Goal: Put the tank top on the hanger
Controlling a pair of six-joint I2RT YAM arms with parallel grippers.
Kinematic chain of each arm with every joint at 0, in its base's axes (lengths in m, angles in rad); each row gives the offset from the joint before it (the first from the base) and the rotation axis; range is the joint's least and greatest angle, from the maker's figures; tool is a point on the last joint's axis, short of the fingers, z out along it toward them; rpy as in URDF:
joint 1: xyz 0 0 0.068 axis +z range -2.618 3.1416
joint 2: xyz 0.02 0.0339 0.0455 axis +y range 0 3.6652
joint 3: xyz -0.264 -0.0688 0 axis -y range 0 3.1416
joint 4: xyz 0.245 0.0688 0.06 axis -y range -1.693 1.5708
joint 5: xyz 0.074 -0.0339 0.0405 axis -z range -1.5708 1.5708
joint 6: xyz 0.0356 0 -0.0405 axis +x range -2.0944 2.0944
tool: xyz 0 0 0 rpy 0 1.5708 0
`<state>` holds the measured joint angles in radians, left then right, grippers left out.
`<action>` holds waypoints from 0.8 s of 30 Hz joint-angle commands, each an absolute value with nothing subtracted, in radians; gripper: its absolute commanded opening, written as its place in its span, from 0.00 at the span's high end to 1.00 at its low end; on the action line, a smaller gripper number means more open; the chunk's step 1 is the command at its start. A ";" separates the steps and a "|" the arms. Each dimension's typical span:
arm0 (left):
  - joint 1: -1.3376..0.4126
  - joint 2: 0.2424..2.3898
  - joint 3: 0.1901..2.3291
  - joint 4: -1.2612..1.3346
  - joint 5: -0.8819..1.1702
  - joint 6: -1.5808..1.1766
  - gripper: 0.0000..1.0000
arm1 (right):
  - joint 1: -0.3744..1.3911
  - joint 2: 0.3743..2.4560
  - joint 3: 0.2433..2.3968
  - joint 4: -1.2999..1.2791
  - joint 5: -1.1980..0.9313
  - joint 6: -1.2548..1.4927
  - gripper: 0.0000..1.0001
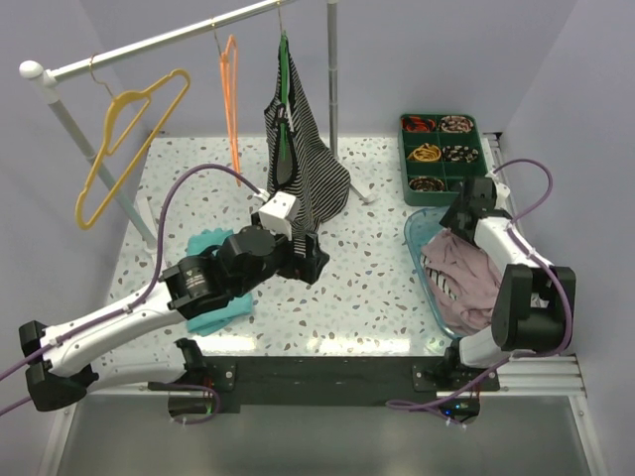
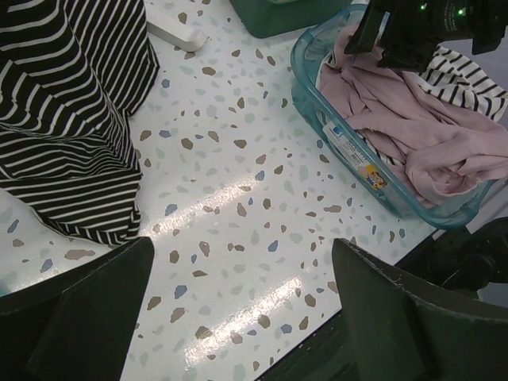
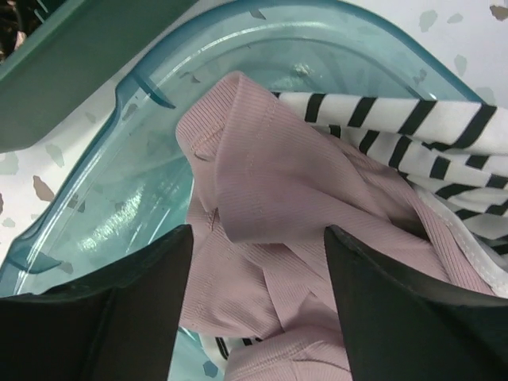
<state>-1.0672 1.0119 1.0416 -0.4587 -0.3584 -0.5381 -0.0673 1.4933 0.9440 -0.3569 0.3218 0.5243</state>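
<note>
The mauve-pink tank top [image 1: 464,273] lies crumpled in a clear blue tub [image 1: 419,260] at the table's right, on top of a striped garment. It also shows in the right wrist view [image 3: 270,206] and the left wrist view [image 2: 413,127]. The orange hanger [image 1: 230,99] hangs on the rail at the back. My right gripper [image 3: 258,278] is open just above the tank top, jaws either side of a fold, and also shows in the top view [image 1: 458,220]. My left gripper [image 2: 238,317] is open and empty over bare table, near the middle in the top view [image 1: 310,260].
A yellow hanger [image 1: 129,134] and a green hanger with a black-and-white striped top [image 1: 298,169] hang on the same rail [image 1: 149,45]. A teal folded cloth [image 1: 213,297] lies under the left arm. A green compartment tray [image 1: 442,154] stands behind the tub.
</note>
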 commanded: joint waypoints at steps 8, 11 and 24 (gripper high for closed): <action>-1.068 0.959 1.020 -0.472 -0.390 -0.554 0.00 | -0.072 1.560 0.977 -0.302 0.368 0.506 0.75; -1.068 0.957 1.020 -0.477 -0.391 -0.557 0.00 | -0.072 1.520 0.989 -0.347 0.373 0.496 1.00; -1.066 0.936 1.198 -0.543 -0.552 -0.575 0.00 | 0.047 1.255 1.740 -0.768 0.054 0.462 1.00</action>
<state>-1.0672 0.9455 1.0698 -0.5156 -0.4393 -0.5442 -0.0124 1.3109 1.4990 -0.6678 0.2028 0.4713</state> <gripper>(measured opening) 0.997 0.015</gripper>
